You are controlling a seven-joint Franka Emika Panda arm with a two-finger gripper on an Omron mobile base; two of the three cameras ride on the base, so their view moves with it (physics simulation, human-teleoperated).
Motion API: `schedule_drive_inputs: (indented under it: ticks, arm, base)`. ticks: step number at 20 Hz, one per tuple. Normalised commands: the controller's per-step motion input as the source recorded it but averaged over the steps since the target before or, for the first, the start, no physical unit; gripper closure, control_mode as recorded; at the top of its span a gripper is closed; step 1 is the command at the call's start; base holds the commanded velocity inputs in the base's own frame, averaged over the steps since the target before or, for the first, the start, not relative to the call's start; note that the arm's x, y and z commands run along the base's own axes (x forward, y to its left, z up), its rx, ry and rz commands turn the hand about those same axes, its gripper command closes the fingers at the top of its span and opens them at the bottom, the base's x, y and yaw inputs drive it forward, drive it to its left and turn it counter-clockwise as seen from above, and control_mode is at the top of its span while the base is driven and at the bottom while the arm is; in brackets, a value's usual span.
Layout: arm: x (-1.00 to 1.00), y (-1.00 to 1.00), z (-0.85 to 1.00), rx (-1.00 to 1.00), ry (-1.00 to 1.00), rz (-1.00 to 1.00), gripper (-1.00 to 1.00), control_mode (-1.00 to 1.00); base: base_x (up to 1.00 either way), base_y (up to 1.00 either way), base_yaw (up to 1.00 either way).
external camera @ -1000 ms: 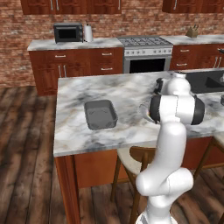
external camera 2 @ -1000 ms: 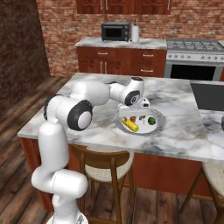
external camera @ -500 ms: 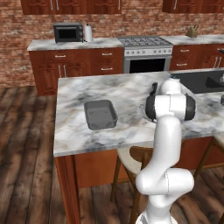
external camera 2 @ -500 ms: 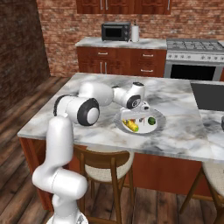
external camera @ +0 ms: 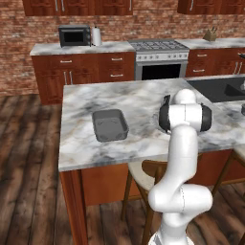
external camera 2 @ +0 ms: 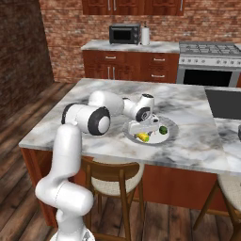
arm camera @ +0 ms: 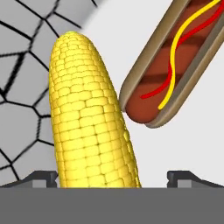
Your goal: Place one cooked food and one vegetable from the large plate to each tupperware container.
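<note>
The large plate (external camera 2: 172, 129), with a grey patterned rim and white centre, lies on the marble island. On it are a yellow corn cob (arm camera: 87, 118), a hot dog (arm camera: 179, 61) with red and yellow sauce lines, and a small green ball (external camera 2: 163, 130). My gripper (external camera 2: 141, 133) hangs low over the plate, open. In the hand view its fingertips (arm camera: 43, 177) stand either side of the cob's near end, and the hot dog lies just right of the cob. One dark grey tupperware container (external camera: 110, 125) sits empty at the island's left.
A black sink basin (external camera: 221, 89) is set into the island's right end. Wooden stools (external camera 2: 113, 173) stand under the near edge. The back counter carries a microwave (external camera 2: 124, 34), with a stove (external camera: 159, 46) beside it.
The hand has dropped lower onto the plate and the elbow has swung with it. The jaws have stayed wide and the food has not moved.
</note>
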Motion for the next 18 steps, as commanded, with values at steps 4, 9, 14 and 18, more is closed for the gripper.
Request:
schedule_drive_inputs:
  ticks: [4, 9, 14, 18]
  arm:
    - [0.0, 0.0, -0.14, 0.0, 0.0, 0.05, 1.0, -1.0]
    - [0.0, 0.0, 0.0, 0.0, 0.0, 0.0, 1.0, -1.0]
    - [-0.34, 0.21, 0.61, -0.03, -0.09, -0.01, 1.0, -1.0]
    - [-0.39, 0.96, 1.0, -0.07, -0.02, -0.1, 1.0, -1.0]
  base:
    - [0.0, 0.0, 0.0]
    - [0.0, 0.0, 0.0]
    - [0.0, 0.0, 0.0]
    - [0.0, 0.0, 0.0]
